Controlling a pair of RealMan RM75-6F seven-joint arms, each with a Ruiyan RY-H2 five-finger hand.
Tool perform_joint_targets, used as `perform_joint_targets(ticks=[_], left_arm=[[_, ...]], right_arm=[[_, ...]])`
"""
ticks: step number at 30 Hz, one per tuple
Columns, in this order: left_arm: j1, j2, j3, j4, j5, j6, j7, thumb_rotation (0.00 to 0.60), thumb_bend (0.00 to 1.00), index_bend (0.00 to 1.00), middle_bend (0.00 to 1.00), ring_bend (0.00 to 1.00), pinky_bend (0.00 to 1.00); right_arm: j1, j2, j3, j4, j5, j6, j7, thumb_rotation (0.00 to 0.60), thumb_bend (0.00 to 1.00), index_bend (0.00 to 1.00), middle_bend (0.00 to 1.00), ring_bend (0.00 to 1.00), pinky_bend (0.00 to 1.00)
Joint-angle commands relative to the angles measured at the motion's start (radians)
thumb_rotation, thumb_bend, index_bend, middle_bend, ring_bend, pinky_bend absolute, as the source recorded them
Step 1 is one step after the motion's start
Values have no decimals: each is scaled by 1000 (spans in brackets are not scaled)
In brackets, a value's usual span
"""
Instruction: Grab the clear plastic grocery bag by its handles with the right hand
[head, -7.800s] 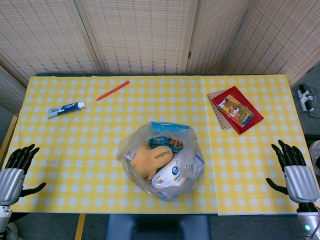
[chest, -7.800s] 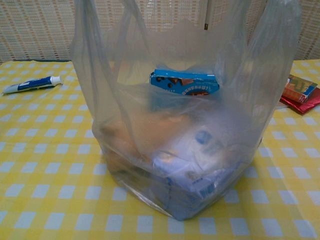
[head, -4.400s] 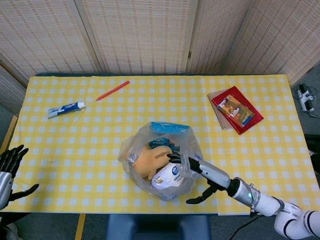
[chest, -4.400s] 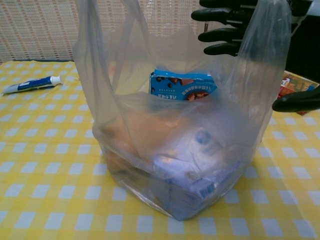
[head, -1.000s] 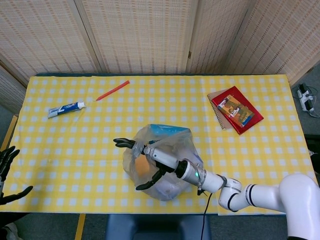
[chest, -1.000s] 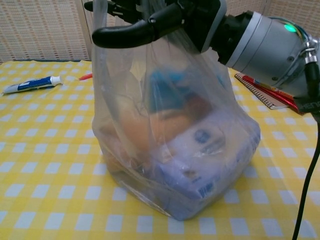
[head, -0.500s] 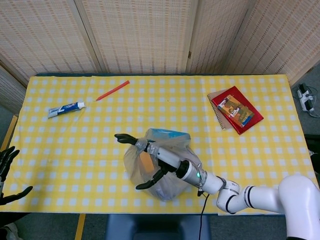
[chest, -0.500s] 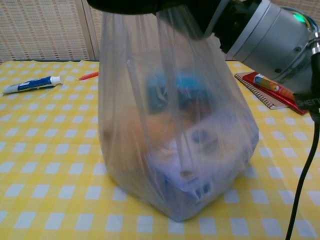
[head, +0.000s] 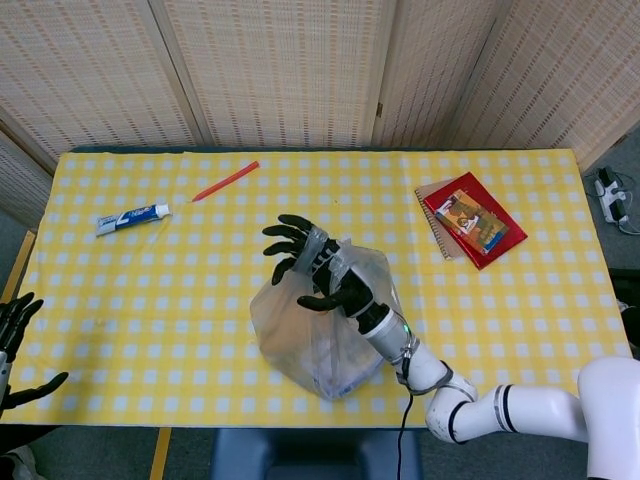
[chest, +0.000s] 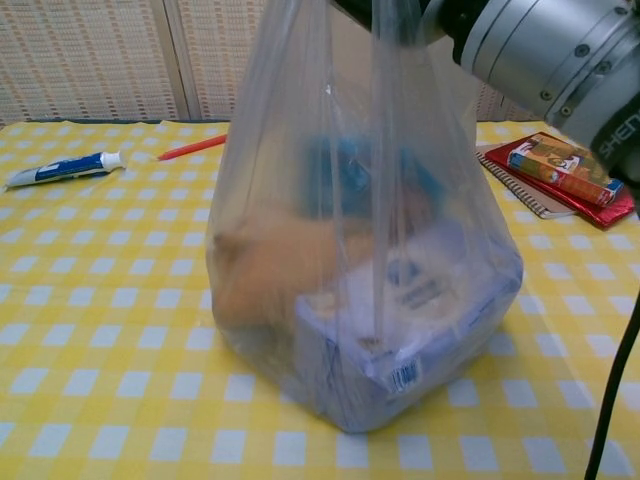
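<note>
The clear plastic grocery bag (head: 310, 345) stands near the front middle of the yellow checked table (head: 150, 300). Its handles are drawn up taut around my right hand (head: 318, 268), which holds them high above the bag with its dark fingers partly spread. In the chest view the bag (chest: 360, 280) stretches tall, and its handles run out of the top of the frame beside my silver right forearm (chest: 540, 45). Inside it show a blue box (chest: 365, 175), an orange item (chest: 265, 270) and a white carton (chest: 400, 345). My left hand (head: 15, 340) is held open above the table's front left corner.
A toothpaste tube (head: 133, 217) and a red pen (head: 226, 180) lie at the back left. A red book on a spiral notebook (head: 472, 220) lies at the back right. A black cable (chest: 615, 400) hangs by the bag's right side.
My right hand has risen and turned upright, with the handles pulled up around it. The bag has been drawn taller and narrower. The left hand has shifted slightly left and up.
</note>
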Motion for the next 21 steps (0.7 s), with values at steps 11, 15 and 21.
perform_joint_targets(ticks=[11, 15, 21], left_arm=[[-5, -5, 3, -7, 5, -9, 17, 600, 97, 56, 75, 26, 0], [-4, -4, 4, -9, 9, -6, 18, 600, 97, 56, 75, 26, 0], [-2, -1, 8, -11, 18, 1, 12, 600, 98, 56, 75, 26, 0]], right_arm=[[-69, 78, 137, -222, 245, -100, -348, 600, 381, 743, 738, 737, 970], [-76, 84, 171, -261, 298, -133, -399, 600, 382, 743, 741, 739, 973], [-99, 122, 219, -353, 318, -177, -440, 600, 382, 743, 741, 740, 973]])
